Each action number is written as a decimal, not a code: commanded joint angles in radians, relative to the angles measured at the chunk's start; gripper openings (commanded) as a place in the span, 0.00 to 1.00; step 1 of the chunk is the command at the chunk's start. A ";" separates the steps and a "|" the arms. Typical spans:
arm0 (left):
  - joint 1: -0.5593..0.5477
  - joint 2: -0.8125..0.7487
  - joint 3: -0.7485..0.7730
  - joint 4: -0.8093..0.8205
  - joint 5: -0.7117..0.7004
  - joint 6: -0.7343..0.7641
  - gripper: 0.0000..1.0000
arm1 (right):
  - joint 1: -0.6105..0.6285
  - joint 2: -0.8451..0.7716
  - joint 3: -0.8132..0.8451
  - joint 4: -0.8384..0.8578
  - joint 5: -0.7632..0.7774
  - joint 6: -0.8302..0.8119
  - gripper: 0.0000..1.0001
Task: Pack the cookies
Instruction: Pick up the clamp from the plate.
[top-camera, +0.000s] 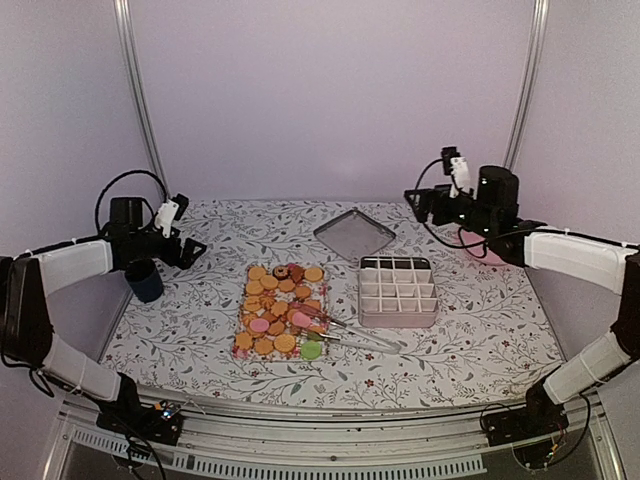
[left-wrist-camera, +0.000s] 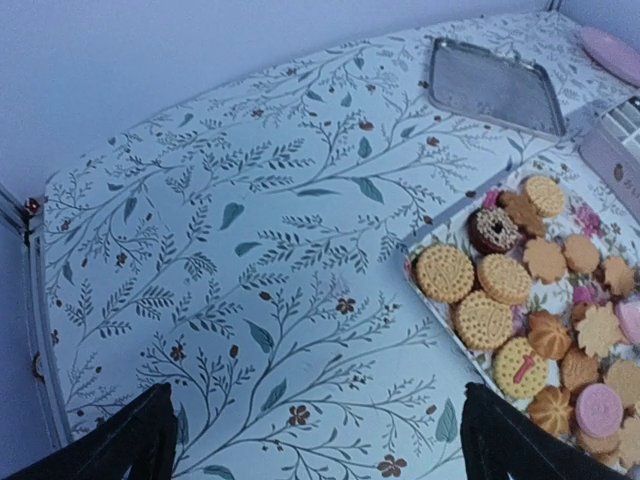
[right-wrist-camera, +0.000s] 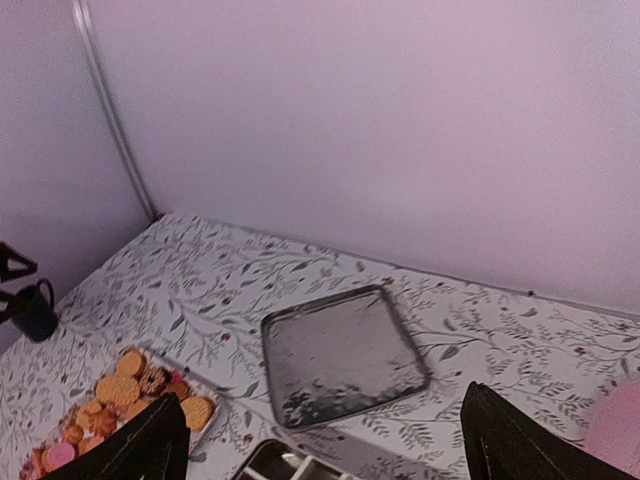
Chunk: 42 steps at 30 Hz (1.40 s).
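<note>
Black jaws, left and right, spread wide, clear of cookies (top-camera: 279, 305).

Top external view: fixed above and behind the arm bases, looking forward and down over the whole worktop (top-camera: 480, 340). Left wrist view: close over the worktop, facing far-right. Right wrist view: higher, facing far-left toward the back wall (right-wrist-camera: 400, 120). All three share the cookies (top-camera: 280, 310) and the metal tray (top-camera: 355, 235).
</note>
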 joint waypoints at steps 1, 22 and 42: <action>-0.015 -0.046 0.002 -0.260 0.099 0.102 0.99 | 0.253 0.126 0.096 -0.286 0.002 -0.204 0.92; -0.178 -0.107 0.001 -0.538 0.076 0.284 0.89 | 0.501 0.389 0.181 -0.490 -0.088 -0.271 0.47; -0.263 -0.113 0.019 -0.553 0.078 0.298 0.87 | 0.501 0.506 0.174 -0.496 -0.064 -0.288 0.22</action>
